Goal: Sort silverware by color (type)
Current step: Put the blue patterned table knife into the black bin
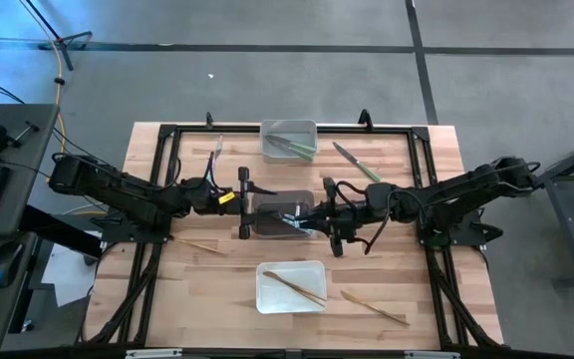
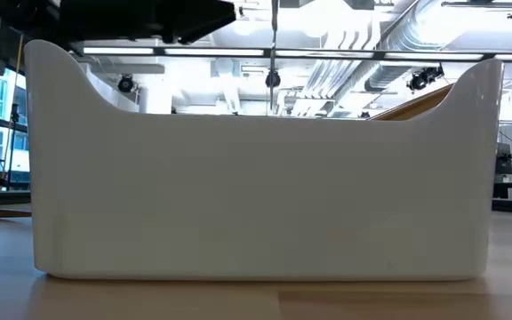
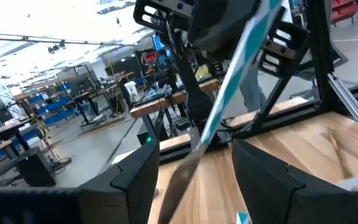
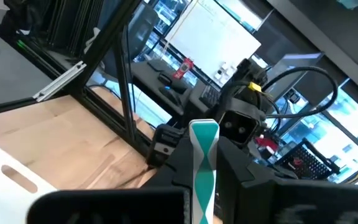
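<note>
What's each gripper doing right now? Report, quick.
Left gripper: open, fingers either side of the blue-silver utensil.
Right gripper: shut on that blue-silver utensil.

floor (image 1: 267, 80): grey, taped | ceiling ducts (image 2: 389, 53): white | desk (image 1: 8, 189): beside table

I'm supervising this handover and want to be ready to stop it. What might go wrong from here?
1. The right gripper pinches the blue utensil only near one end, so its long tilted shaft may pivot or slip.
2. That shaft lies between the open fingers of the left gripper. A careless pull-back may knock it.
3. If it drops, it may land beside the middle bin rather than in it.
</note>
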You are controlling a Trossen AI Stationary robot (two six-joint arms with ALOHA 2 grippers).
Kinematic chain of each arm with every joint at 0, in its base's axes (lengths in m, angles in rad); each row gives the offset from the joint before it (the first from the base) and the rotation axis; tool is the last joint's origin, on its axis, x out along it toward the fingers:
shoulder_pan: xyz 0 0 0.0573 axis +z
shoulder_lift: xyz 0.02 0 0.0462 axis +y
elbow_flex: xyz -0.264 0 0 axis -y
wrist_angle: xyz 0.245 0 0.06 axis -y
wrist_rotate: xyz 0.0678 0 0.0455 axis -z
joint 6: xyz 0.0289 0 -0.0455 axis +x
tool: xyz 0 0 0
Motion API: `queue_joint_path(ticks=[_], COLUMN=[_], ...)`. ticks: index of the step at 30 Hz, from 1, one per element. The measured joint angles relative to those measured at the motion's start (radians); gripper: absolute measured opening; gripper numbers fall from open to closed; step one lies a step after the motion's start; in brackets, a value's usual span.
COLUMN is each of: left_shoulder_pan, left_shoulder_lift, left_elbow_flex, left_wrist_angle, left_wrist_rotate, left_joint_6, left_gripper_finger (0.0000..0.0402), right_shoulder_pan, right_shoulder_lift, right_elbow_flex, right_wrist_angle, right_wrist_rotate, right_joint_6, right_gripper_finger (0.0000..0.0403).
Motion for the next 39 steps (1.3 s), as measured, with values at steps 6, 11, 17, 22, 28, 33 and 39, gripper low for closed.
queue_joint_path(ticks=[6, 11, 17, 22, 28, 33, 39], left_shoulder_pan=[-0.028, -0.064, -0.082, -0.081, -0.080, -0.080, -0.073], left_shoulder_lift=[0.063, 0.145, 0.221, 0.253, 0.246, 0.245, 0.245], left_elbow_flex=[0.069, 0.138, 0.221, 0.265, 0.267, 0.266, 0.266], left_wrist_angle=[-0.006, -0.001, -0.003, -0.003, 0.054, 0.053, 0.058], left_wrist_rotate=[-0.008, -0.088, -0.178, -0.194, -0.221, -0.191, -0.134], left_joint_6=[0.062, 0.136, 0.165, 0.160, 0.142, 0.129, 0.165], left_gripper_finger=[0.0193, 0.0193, 0.0193, 0.0184, 0.0159, 0.0158, 0.0148], right_shoulder_pan=[-0.017, -0.051, -0.073, -0.073, -0.072, -0.072, -0.072], right_shoulder_lift=[0.000, 0.000, -0.001, -0.001, 0.000, 0.000, 0.000], right_elbow_flex=[0.000, 0.000, 0.000, 0.000, 0.000, 0.000, 0.000], right_wrist_angle=[0.011, 0.011, 0.014, 0.017, 0.010, 0.010, 0.011], right_wrist_rotate=[0.002, 0.004, 0.007, 0.007, 0.003, 0.003, 0.003], right_joint_6=[-0.010, 0.007, 0.018, 0.016, 0.017, 0.017, 0.017], right_gripper_finger=[0.0009, 0.0009, 0.0009, 0.0009, 0.0009, 0.0009, 0.0009])
